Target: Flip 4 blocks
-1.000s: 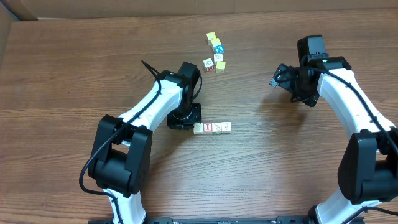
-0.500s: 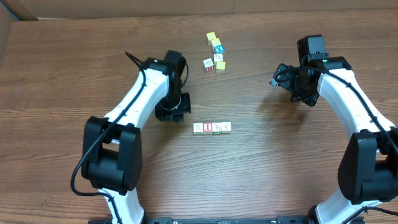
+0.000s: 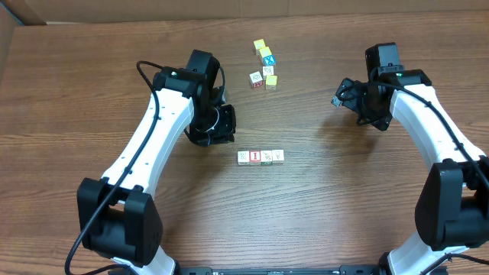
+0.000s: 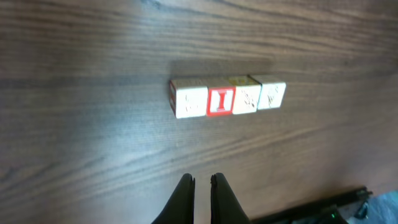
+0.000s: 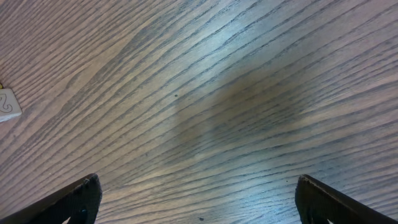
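Four small blocks (image 3: 260,156) lie in a tight left-to-right row on the wooden table. In the left wrist view the row (image 4: 227,98) shows cream faces with faint prints, and the second block from the left (image 4: 219,101) has a red-framed face with a red I. My left gripper (image 3: 214,128) hangs left of and a little behind the row, apart from it; its jaws (image 4: 202,179) are shut with nothing between them. My right gripper (image 3: 341,95) is far to the right, wide open and empty (image 5: 196,186) over bare wood.
A loose cluster of other cubes (image 3: 264,65), some yellow-topped and one blue, sits at the back centre. A corner of a white cube (image 5: 7,104) shows at the left edge of the right wrist view. A cardboard wall (image 3: 229,9) borders the far table edge.
My left arm has drawn back from the left end of the row, almost straight up, gripper still shut. The row and the right arm have not moved.
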Robot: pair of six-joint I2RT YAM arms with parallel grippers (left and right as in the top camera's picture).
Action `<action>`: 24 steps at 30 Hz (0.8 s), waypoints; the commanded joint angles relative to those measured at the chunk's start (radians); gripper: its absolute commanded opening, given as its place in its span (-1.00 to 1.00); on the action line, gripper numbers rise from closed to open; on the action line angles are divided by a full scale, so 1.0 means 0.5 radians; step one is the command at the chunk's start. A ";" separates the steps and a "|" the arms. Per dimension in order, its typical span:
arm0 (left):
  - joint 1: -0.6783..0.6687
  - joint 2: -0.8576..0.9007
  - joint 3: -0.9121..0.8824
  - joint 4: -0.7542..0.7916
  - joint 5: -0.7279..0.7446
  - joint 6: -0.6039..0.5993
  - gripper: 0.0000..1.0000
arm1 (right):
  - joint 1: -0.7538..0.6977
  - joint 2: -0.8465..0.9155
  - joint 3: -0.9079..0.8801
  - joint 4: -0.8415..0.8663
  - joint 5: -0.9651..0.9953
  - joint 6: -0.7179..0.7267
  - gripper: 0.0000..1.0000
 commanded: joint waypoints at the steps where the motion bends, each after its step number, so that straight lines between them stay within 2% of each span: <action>1: -0.003 -0.064 0.048 -0.072 0.066 0.030 -0.91 | -0.004 -0.006 0.022 0.011 0.019 -0.008 1.00; 9: -0.005 -0.064 0.042 -0.394 -0.214 0.030 -0.92 | -0.004 -0.006 0.022 0.011 0.019 -0.008 1.00; 17: -0.041 -0.064 0.040 -0.383 -0.212 0.014 -0.92 | -0.004 -0.006 0.022 0.075 -0.024 0.014 1.00; 24: -0.105 -0.064 0.033 -0.370 -0.261 0.011 -0.91 | -0.004 -0.006 0.022 0.050 -0.696 0.013 1.00</action>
